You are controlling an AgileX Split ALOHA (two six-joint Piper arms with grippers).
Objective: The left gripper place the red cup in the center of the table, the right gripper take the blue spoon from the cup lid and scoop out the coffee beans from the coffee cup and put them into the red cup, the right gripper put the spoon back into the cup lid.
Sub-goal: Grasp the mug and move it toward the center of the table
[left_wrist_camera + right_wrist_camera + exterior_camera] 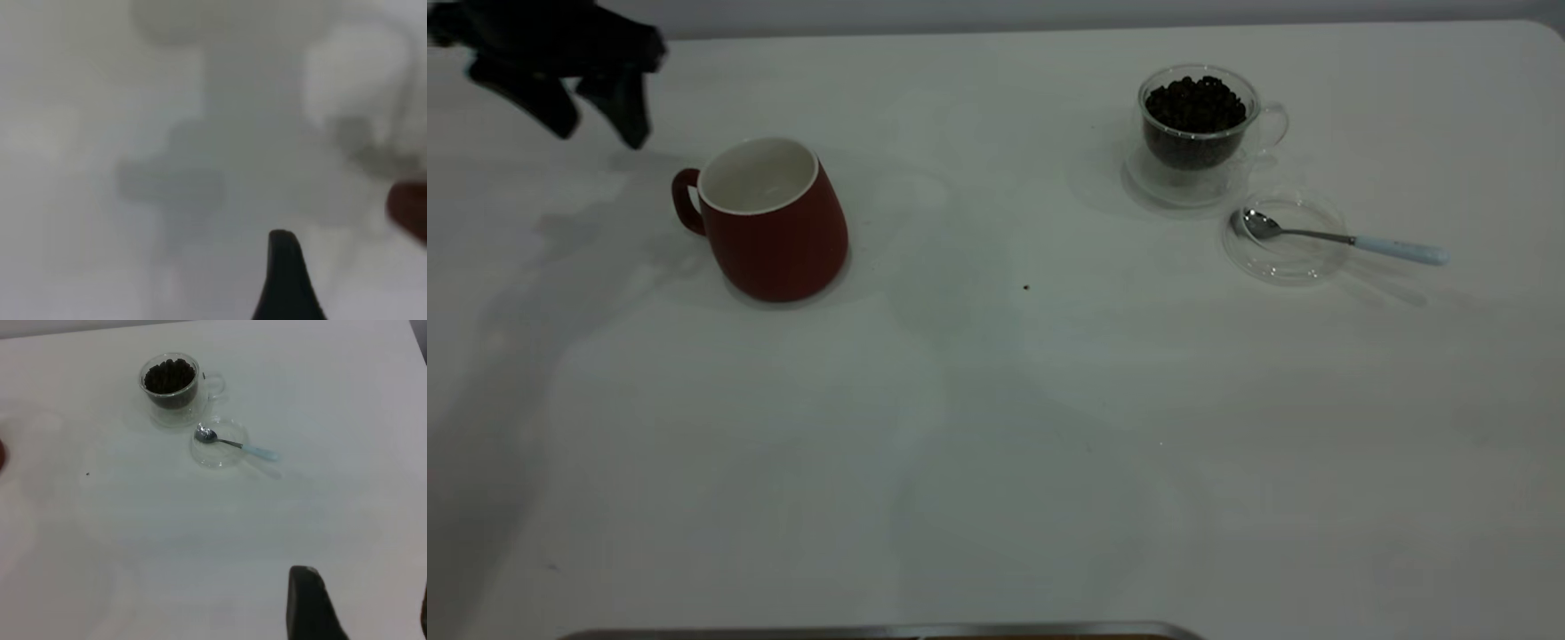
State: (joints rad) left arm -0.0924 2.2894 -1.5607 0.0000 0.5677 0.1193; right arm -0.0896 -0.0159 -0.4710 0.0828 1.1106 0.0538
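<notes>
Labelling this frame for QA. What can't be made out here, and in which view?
- Left tool, exterior view: arm cut off by the top-left edge; the left wrist view shows a single black finger.
- Dark red matte mug: only a blurred sliver at the left wrist view's edge.
- Right tool: absent from the exterior view; right wrist view shows one finger, the other cropped.
- Tiny dark speck on the white table: too small to identify.

One black finger (285,277) of the left gripper above the white table (80,200); red cup (408,208) at the frame edge.
</notes>
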